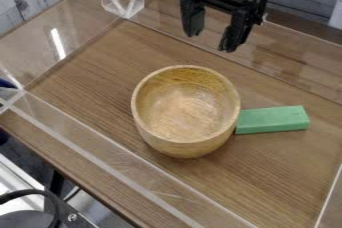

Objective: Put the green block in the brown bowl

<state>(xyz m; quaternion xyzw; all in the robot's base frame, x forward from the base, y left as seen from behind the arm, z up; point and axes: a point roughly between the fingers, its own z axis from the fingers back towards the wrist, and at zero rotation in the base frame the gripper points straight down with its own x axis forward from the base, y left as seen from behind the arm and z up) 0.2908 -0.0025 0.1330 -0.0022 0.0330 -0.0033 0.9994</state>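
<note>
A round light-brown wooden bowl (186, 110) sits near the middle of the wooden table, with nothing in it. The bright green block (273, 120) lies flat on the table, its left end touching the bowl's right side. My black gripper (215, 29) hangs above and behind the bowl, pointing down. Its two fingers are spread open with nothing between them, and it is well apart from both the block and the bowl.
Clear acrylic walls (74, 137) enclose the wooden table surface (94, 67). A small clear bracket (123, 2) stands at the back left. A black cable and stand (47, 207) show at the lower left outside the wall.
</note>
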